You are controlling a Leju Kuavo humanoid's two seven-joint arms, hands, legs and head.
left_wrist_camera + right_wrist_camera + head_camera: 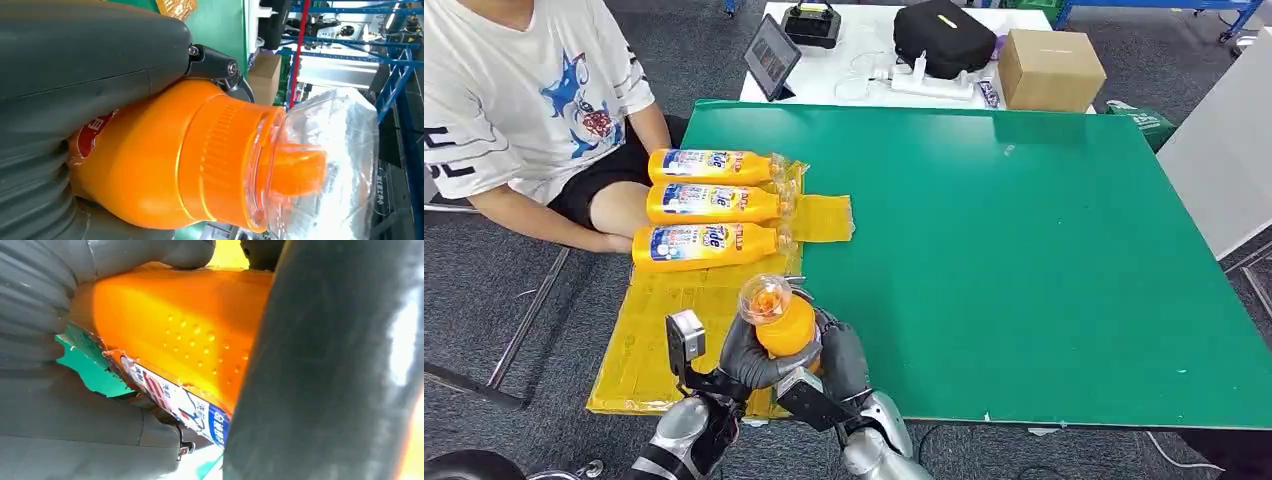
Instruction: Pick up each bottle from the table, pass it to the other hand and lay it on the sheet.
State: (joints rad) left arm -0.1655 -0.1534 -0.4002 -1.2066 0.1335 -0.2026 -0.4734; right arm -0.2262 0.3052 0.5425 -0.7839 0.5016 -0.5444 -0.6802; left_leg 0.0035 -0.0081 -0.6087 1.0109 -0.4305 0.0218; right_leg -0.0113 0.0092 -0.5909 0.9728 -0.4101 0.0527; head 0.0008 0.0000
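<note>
The orange plastic bottle with a clear cap (776,312) is standing upright between both hands, just above the near edge of the green table (1024,250), right beside the yellow sheet (684,320). The left hand (754,358) is wrapping its fingers around the bottle's body from one side. The right hand (842,355) is hugging it from the other side. Both hands are gripping the same bottle.

The bottle could slip and fall if one hand is letting go before the other is holding tight enough. Its smooth side looks slippery. It could also bump the three orange bottles (709,205) lying on the sheet and roll them. A person in a white shirt (514,90) is sitting close to the sheet.
</note>
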